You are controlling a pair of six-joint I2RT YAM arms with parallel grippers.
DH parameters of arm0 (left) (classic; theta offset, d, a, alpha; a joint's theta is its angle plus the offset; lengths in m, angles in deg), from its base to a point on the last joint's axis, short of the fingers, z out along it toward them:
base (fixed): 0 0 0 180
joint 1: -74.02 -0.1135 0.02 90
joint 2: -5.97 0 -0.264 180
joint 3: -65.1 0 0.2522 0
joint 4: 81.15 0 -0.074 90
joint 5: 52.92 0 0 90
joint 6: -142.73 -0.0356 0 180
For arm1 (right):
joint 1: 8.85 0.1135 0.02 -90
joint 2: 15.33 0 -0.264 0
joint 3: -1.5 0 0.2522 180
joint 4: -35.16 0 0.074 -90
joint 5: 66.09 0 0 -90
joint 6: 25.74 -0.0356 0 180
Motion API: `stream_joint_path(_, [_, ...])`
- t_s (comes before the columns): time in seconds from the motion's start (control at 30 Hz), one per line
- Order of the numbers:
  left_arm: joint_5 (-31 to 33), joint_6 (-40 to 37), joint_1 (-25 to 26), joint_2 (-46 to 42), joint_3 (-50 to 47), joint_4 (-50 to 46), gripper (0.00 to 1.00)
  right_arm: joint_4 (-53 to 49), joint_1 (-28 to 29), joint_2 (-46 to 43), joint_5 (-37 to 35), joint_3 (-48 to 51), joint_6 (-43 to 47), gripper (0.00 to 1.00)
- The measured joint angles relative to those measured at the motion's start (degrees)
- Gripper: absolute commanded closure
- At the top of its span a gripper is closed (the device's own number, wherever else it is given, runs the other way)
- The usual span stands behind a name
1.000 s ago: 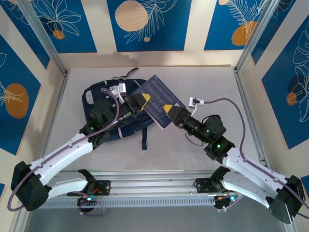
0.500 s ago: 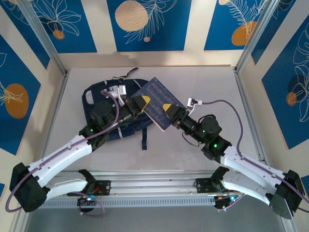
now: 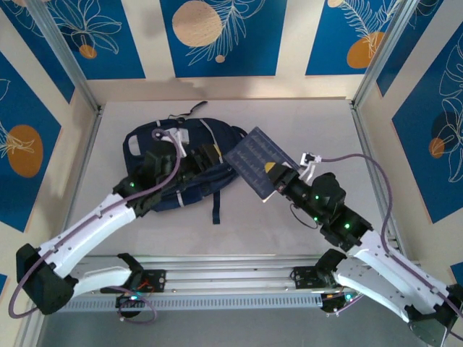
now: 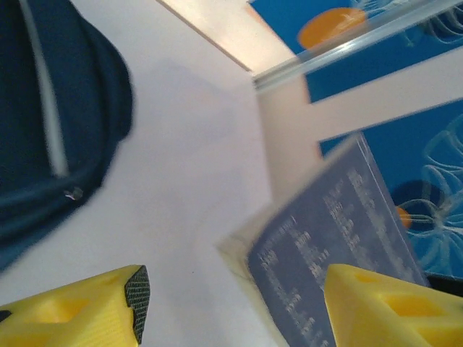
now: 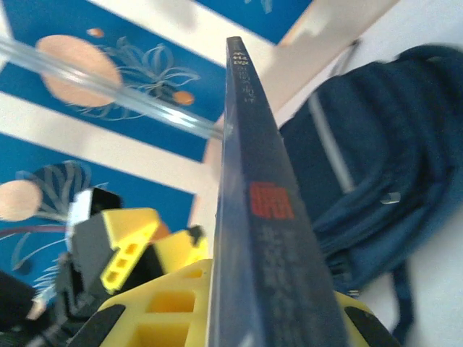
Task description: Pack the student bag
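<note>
The student bag [image 3: 166, 170], navy with pale stripes, lies flat on the left half of the table. A dark blue book [image 3: 259, 159] with pale print is held tilted to the right of the bag, and my right gripper [image 3: 275, 174] is shut on its lower edge. In the right wrist view the book's spine [image 5: 255, 181] runs up between the yellow fingers [image 5: 170, 303], with the bag [image 5: 376, 137] behind. My left gripper [image 3: 213, 154] hovers over the bag's right side, open. In the left wrist view its gripper [image 4: 235, 307] has nothing between its fingers, and the book [image 4: 340, 246] is just beyond.
A dark strap [image 3: 215, 208] trails from the bag toward the front edge. Metal posts [image 3: 372, 65] and patterned walls close in the table on three sides. Bare white tabletop [image 3: 318, 123] lies to the right and behind the book.
The left gripper has let go of the book and drawn back over the bag. The right gripper has shut on the book and carried it right, off the bag.
</note>
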Motion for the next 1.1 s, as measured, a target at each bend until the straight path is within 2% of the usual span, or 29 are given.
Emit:
stream_joint_path(0.2, [-2.47, -9.55, -9.7, 10.4, 7.06, -7.54, 0.36, -13.27, -6.32, -5.44, -0.31, 0.42, 4.15, 1.0])
stream_joint_path(0.3, [-5.35, -11.93, -11.72, 18.64, 11.34, -8.87, 0.38, -17.05, -9.01, -7.56, 0.68, 1.09, 5.29, 1.0])
stream_joint_path(0.47, [-9.49, -13.81, -12.92, 31.32, 20.11, -9.68, 0.43, -21.18, -11.91, -9.86, 2.43, 1.22, 6.82, 1.0])
stream_joint_path(0.7, [-13.49, -13.33, -14.86, 43.06, 27.39, -7.52, 0.46, -23.98, -14.34, -11.98, 4.92, 1.7, 8.22, 1.0])
stream_joint_path(1.1, [-15.08, -13.42, -15.47, 54.42, 38.53, -7.54, 0.56, -24.79, -19.3, -11.98, 9.99, 3.74, 9.22, 1.0])
